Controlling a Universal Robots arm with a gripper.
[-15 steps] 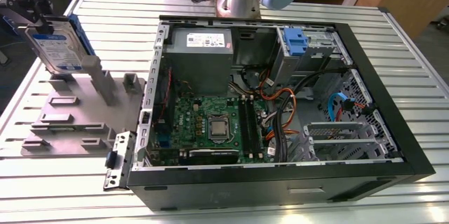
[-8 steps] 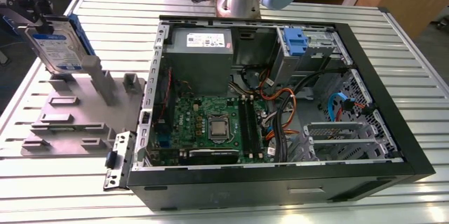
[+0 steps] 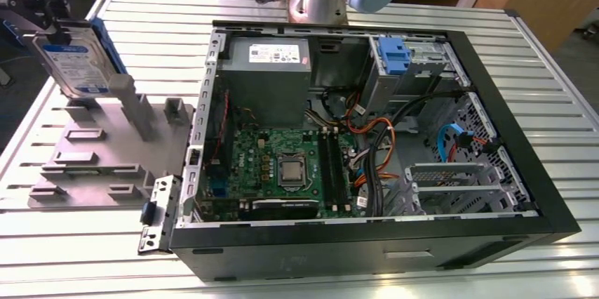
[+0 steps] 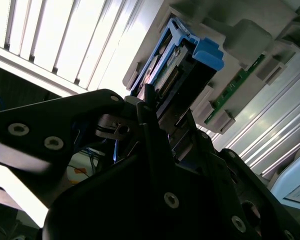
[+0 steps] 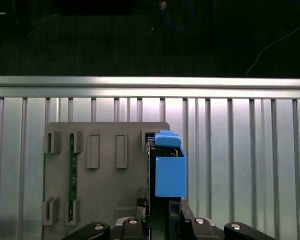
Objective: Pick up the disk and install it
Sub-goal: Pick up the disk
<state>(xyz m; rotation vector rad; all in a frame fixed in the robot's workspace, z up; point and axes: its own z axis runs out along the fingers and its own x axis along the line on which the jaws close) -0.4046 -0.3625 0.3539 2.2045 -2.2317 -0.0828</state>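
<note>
**Disk gripped on edge over the fixture plate**

The gripper [image 5: 162, 215] clamps the disk [image 3: 80, 60] by its upper edge. The disk stands upright at the fixture plate's [image 3: 94, 165] corner away from the computer case [image 3: 506, 123], its lower edge close above the plate's posts. Bare slatted table [image 3: 159, 25] surrounds that corner.

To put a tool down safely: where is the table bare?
Bare slats: between the computer case and the table edge at the exterior view's right; in front of the fixture plate. Crowded: inside the case, around the disk in the gripper.
</note>
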